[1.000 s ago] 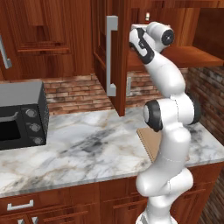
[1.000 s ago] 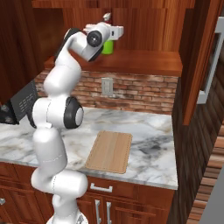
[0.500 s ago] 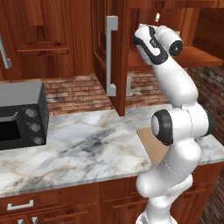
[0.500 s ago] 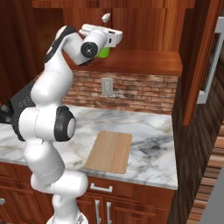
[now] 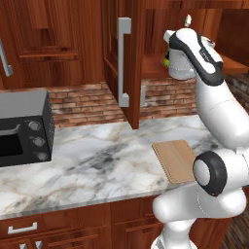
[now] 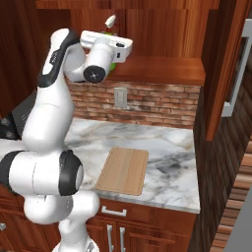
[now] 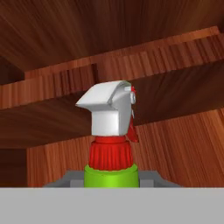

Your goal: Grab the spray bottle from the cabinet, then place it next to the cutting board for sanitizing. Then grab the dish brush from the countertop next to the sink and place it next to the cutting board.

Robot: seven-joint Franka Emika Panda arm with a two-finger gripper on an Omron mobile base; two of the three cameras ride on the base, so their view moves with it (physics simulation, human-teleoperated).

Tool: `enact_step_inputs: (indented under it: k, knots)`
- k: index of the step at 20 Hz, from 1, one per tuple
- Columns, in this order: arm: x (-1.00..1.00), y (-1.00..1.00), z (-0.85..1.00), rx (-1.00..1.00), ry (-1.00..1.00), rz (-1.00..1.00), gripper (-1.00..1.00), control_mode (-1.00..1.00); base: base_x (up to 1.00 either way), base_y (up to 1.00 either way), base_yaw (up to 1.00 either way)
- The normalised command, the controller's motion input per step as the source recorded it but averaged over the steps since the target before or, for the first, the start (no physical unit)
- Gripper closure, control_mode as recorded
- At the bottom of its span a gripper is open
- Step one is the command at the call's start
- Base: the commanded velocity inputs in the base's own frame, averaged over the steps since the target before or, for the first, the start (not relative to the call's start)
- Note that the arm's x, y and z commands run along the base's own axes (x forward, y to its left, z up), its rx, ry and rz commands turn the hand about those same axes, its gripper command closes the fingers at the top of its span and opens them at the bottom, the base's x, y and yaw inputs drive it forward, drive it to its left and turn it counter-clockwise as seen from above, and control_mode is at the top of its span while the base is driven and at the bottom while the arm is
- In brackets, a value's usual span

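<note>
A black microwave (image 5: 22, 127) sits at the frame's left on the marble table (image 5: 102, 160); a brick wall (image 6: 147, 103) with an outlet (image 6: 120, 97) runs behind.

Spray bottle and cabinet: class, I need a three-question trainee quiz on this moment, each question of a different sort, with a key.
1. True or false: the spray bottle is lying on the cutting board.
2. The cabinet door with the grey bar handle is: A open, B shut, C missing.
3. Fill in: the gripper is up at the cabinet ____, closed around the green bottle.

Key: 1 false, the bottle is up at the shelf in the gripper and the board on the marble counter is bare; 2 A; 3 shelf.
</note>
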Motion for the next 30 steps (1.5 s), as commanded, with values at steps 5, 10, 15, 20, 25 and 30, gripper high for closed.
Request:
enact_step_inputs:
  k: [5, 10, 15, 20, 25, 30]
  knots:
    - [-1.00, -0.18, 0.00, 0.00, 0.00, 0.06, 1.00, -1.00, 0.00, 0.00, 0.00]
    - [-0.99, -0.07, 0.16, -0.01, 0.00, 0.01, 1.00, -1.00, 0.00, 0.00, 0.00]
    - [-1.00, 0.00, 0.27, -0.07, 0.00, -0.02, 1.00, -1.00, 0.00, 0.00, 0.00]
    - [-0.61, 0.00, 0.01, -0.08, 0.02, -0.19, 1.00, -1.00, 0.00, 0.00, 0.00]
    - [-0.29, 0.02, 0.00, 0.04, 0.11, -0.18, 1.00, -1.00, 0.00, 0.00, 0.00]
    - [-0.23, 0.10, 0.00, 0.09, 0.20, -0.02, 1.00, -1.00, 0.00, 0.00, 0.00]
